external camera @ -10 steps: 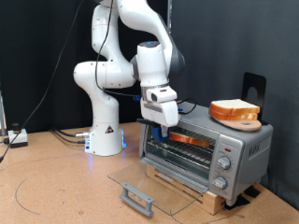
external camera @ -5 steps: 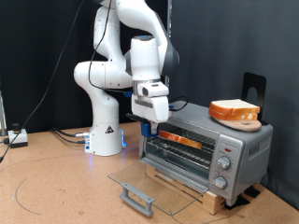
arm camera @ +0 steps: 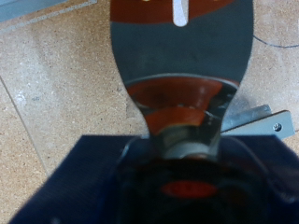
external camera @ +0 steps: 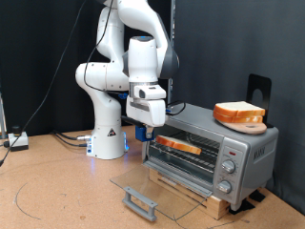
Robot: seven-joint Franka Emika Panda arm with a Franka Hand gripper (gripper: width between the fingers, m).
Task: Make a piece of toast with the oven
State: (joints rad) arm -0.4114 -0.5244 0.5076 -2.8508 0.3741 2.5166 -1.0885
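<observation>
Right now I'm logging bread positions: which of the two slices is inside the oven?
The lower slice, lying flat on the rack behind the open door of the oven, just beside the gripper. The other slice sits in the wooden dish on the oven's roof.

A shiny metal blade (arm camera: 182, 56) above brown board (arm camera: 56, 103).

Cork-brown table (external camera: 57, 196) carries the oven (external camera: 212, 150) and robot base (external camera: 107, 143).

Silver oven (external camera: 214, 143) is showing a grey handle (external camera: 139, 201) and an orange-brown toast (external camera: 179, 145) inside, a second orange-crusted, cream-faced slice (external camera: 238, 111) is sitting on a tan dish (external camera: 250, 125), and the white arm (external camera: 124, 67) is carrying a possibly dark-blue-fingered gripper (external camera: 145, 132).
</observation>
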